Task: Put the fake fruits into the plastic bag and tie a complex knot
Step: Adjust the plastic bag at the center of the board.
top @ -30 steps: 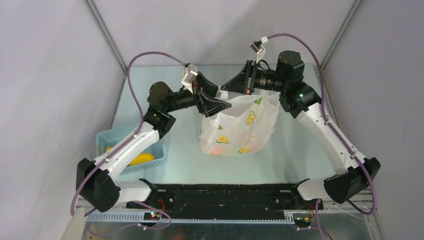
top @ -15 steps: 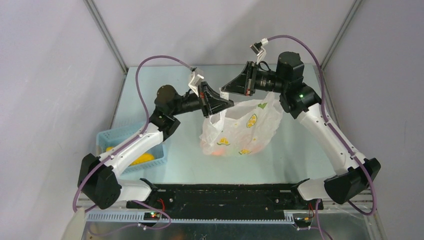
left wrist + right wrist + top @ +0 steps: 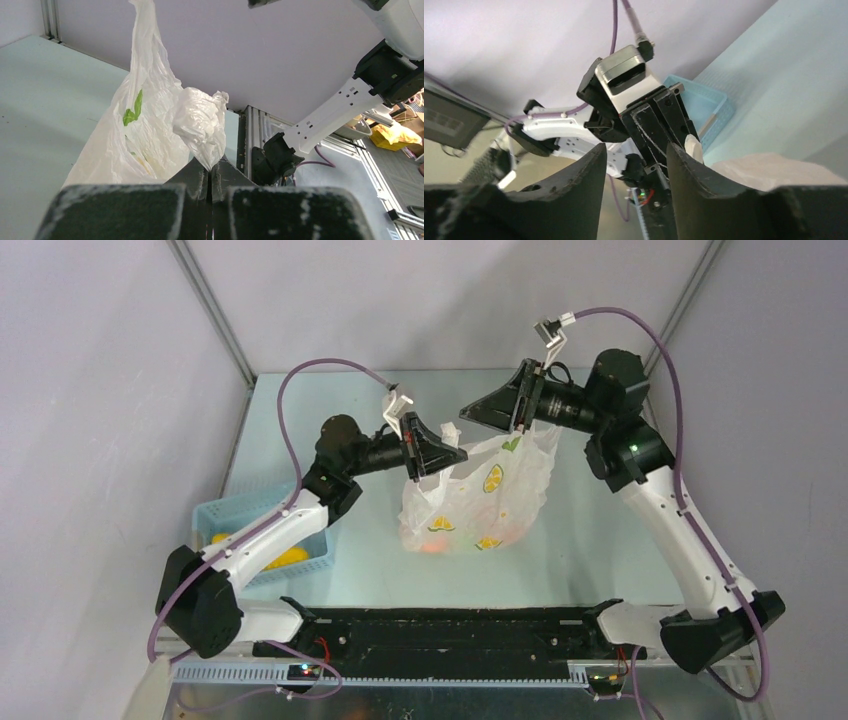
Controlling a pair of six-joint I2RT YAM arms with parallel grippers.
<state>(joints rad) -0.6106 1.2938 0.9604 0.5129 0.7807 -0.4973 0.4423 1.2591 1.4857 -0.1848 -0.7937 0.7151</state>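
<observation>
The plastic bag [image 3: 480, 490] stands mid-table, white with fruit-slice prints. Fake fruits [image 3: 436, 539] show orange-red through its lower wall. My left gripper [image 3: 452, 448] is at the bag's upper left, shut on a bunched white handle [image 3: 200, 120], which is pinched between its fingertips [image 3: 210, 167]. The bag's other handle [image 3: 144, 35] rises out of the top of the left wrist view. My right gripper [image 3: 468, 412] hovers above the bag's mouth, open with nothing between its fingers [image 3: 634, 157]. It faces the left gripper [image 3: 659, 125]. No knot is in view.
A light blue slatted basket [image 3: 232, 515] sits at the left near edge under the left arm, with a yellow fruit [image 3: 285, 558] in it. The basket [image 3: 704, 100] also shows in the right wrist view. Grey walls and frame posts close in the back.
The left gripper has shut on the bag's handle. The right gripper has opened, let go of the plastic and drawn back to the right.
</observation>
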